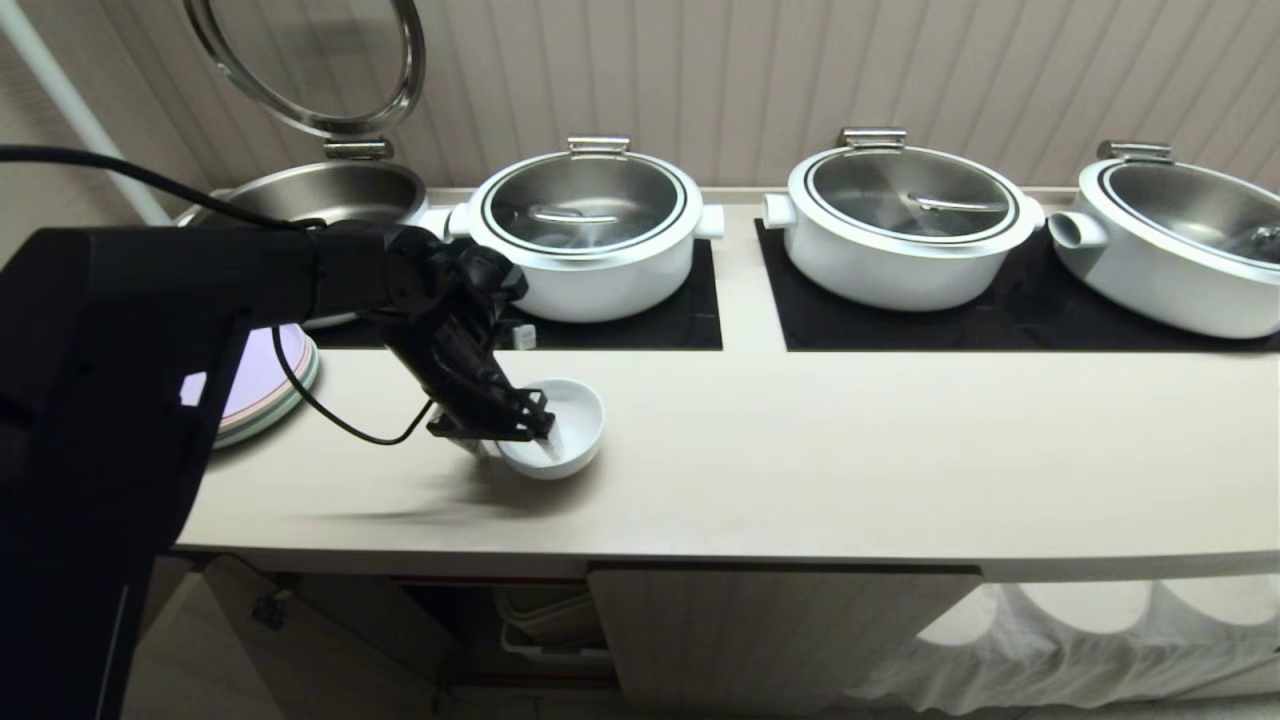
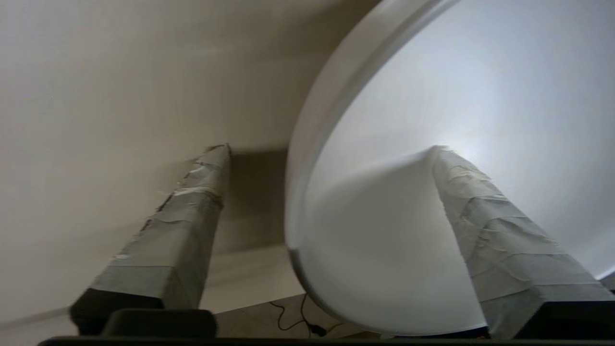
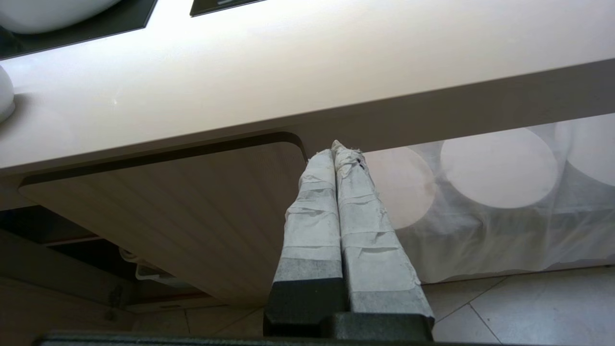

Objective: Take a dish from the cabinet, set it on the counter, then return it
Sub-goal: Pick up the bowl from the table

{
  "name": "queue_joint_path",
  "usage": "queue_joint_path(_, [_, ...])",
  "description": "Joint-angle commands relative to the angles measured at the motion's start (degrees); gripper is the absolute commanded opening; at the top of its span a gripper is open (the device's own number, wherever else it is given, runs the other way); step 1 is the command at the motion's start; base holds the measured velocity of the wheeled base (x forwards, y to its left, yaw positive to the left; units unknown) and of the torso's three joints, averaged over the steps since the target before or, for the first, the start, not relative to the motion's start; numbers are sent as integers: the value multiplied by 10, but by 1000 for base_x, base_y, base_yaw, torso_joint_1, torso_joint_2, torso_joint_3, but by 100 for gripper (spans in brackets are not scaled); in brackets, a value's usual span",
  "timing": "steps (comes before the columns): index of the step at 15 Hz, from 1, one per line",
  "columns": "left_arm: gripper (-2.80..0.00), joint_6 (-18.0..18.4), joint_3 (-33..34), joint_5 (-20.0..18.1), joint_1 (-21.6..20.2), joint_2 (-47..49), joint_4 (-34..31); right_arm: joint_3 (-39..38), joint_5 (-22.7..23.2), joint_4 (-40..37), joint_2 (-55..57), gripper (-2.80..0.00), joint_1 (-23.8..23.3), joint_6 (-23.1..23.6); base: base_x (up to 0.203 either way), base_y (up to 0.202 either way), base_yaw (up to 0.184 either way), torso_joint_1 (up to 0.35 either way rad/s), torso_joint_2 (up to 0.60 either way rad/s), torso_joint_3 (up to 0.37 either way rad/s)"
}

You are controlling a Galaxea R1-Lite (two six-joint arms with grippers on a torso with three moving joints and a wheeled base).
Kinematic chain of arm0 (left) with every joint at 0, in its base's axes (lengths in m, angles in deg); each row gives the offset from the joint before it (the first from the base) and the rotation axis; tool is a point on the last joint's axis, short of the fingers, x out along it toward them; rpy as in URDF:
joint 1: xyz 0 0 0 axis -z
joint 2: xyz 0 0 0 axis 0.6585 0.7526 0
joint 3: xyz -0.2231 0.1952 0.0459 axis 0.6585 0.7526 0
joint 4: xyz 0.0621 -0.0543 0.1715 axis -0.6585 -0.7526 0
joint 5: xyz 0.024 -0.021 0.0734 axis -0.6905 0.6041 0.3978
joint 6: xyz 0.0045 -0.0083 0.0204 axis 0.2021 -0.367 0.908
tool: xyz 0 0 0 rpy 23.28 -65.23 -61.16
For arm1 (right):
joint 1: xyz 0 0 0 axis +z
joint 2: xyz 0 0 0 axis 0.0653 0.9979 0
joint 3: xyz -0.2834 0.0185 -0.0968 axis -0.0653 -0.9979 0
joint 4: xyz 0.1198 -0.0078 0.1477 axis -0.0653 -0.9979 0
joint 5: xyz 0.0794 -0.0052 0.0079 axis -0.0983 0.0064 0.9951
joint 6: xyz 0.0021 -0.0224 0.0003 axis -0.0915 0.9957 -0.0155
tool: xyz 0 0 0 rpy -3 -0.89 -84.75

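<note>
Here the left gripper point(image 1: 515, 432) straddles the bowl's point(image 1: 575, 425) rim, fingers wide (one inside, one outside), on the counter point(image 1: 850, 450) left of centre; right gripper point(image 3: 338, 154) pressed closed, below counter.

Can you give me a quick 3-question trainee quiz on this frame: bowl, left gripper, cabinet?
1. True or false: the white bowl rests on the counter, in front of the black mats.
2. How do the left gripper fingers stand relative to the bowl's rim? A) both inside B) one inside, one outside C) both outside
3. Fill in: below the counter, the cabinet door on the robot's left is ____.

Key:
1. True
2. B: in the left wrist view, one finger lies inside the bowl, the other outside, spread apart.
3. Open; the right gripper is parked, fingers together, low by the closed door.
</note>
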Motion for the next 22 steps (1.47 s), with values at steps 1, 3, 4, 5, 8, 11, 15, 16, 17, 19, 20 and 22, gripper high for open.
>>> queue_joint_path(1, [-280, 0, -3, -4, 3, 0, 2, 0, 0, 0, 0, -280, 0, -1, 0, 0, 0, 0, 0, 0])
queue_joint_path(3, [-280, -1, -3, 2, 9, 7, 28, 0, 0, 0, 0, -280, 0, -1, 0, 0, 0, 0, 0, 0])
queue_joint_path(4, [-280, -2, -1, 3, 11, 7, 28, 0, 0, 0, 0, -280, 0, -1, 0, 0, 0, 0, 0, 0])
queue_joint_path(5, [-280, -3, 0, 4, 11, 7, 28, 0, 0, 0, 0, -280, 0, -1, 0, 0, 0, 0, 0, 0])
queue_joint_path(8, [-280, -3, 0, 6, 11, 6, 28, 0, 0, 0, 0, -280, 0, -1, 0, 0, 0, 0, 0, 0])
queue_joint_path(11, [-280, -4, 0, 23, 12, 6, 28, 0, 0, 0, 0, -280, 0, -1, 0, 0, 0, 0, 0, 0])
queue_joint_path(15, [-280, -10, 2, 23, 11, 1, 26, 0, 0, 0, 0, -280, 0, -1, 0, 0, 0, 0, 0, 0])
queue_joint_path(16, [-280, -18, 2, 23, 12, 0, 26, 0, 0, 0, 0, -280, 0, -1, 0, 0, 0, 0, 0, 0])
queue_joint_path(17, [-280, -25, 2, 23, 13, -3, 26, 0, 0, 0, 0, -280, 0, -1, 0, 0, 0, 0, 0, 0])
queue_joint_path(19, [-280, -42, 2, 23, 13, -8, 18, 0, 0, 0, 0, -280, 0, -1, 0, 0, 0, 0, 0, 0])
queue_joint_path(20, [-280, -51, 2, 23, 13, -11, 14, 0, 0, 0, 0, -280, 0, -1, 0, 0, 0, 0, 0, 0])
queue_joint_path(22, [-280, -76, 3, 23, 13, -17, 13, 0, 0, 0, 0, -280, 0, -1, 0, 0, 0, 0, 0, 0])
